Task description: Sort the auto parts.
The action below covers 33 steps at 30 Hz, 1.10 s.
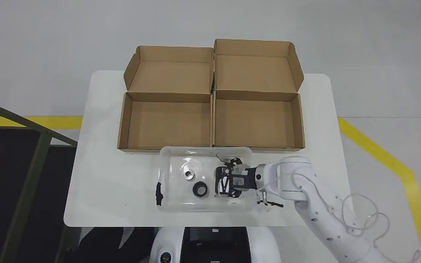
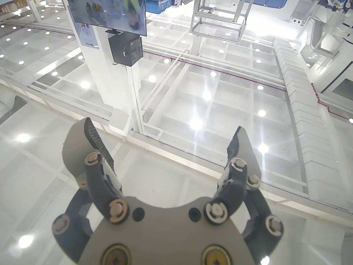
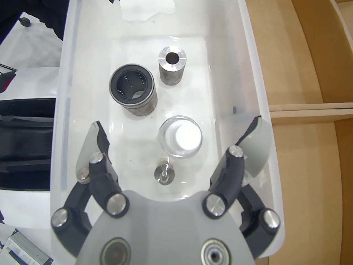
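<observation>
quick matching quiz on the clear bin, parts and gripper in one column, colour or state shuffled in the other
1 bearing
2 sleeve
3 jar
4 right gripper

a white cap
b open, over the bin
c black rim, widest part
d grey metal, small dark bore

Pairs: 1-c, 2-d, 3-a, 4-b

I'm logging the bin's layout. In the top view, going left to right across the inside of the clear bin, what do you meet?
First the small metal sleeve → the black bearing → the right gripper, open.
</observation>
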Tool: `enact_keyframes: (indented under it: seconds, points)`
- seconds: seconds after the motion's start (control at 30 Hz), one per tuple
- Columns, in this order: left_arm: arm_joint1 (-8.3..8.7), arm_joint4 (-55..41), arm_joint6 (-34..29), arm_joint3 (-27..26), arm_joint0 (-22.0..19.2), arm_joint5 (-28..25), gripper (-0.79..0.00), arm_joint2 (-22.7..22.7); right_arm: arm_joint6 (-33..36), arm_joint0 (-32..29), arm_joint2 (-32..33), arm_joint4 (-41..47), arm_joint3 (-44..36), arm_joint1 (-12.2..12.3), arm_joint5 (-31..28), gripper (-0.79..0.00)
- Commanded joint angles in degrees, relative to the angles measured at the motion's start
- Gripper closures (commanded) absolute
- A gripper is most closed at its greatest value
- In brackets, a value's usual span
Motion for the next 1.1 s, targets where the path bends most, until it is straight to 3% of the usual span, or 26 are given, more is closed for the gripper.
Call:
enact_keyframes:
  seconds: [0.0,0.03,0.27,0.43,0.53,0.83,1.07]
  points:
    - [0.00,0.0,0.0,0.0,0.0,0.0,-0.785,0.0,-0.1,0.1,-0.2,-0.3,0.2,0.0,0.2,-0.422]
    - [0.00,0.0,0.0,0.0,0.0,0.0,-0.785,0.0,-0.3,0.2,-0.3,-0.3,0.4,0.0,0.3,-0.385]
    - [0.00,0.0,0.0,0.0,0.0,0.0,-0.785,0.0,-0.2,0.6,-0.9,-0.8,1.2,0.2,0.8,-0.339]
    - [0.00,0.0,0.0,0.0,0.0,0.0,-0.785,0.0,0.0,0.8,-1.0,-0.6,0.7,0.4,0.7,-0.185]
    - [0.00,0.0,0.0,0.0,0.0,0.0,-0.785,0.0,0.5,0.8,-0.7,-0.2,-0.4,0.6,0.2,0.000]
    - [0.00,0.0,0.0,0.0,0.0,0.0,-0.785,0.0,3.4,-0.9,2.0,0.6,-8.0,1.7,-0.5,0.000]
    - [0.00,0.0,0.0,0.0,0.0,0.0,-0.785,0.0,0.1,-3.3,5.8,4.0,-12.9,2.7,-2.5,0.000]
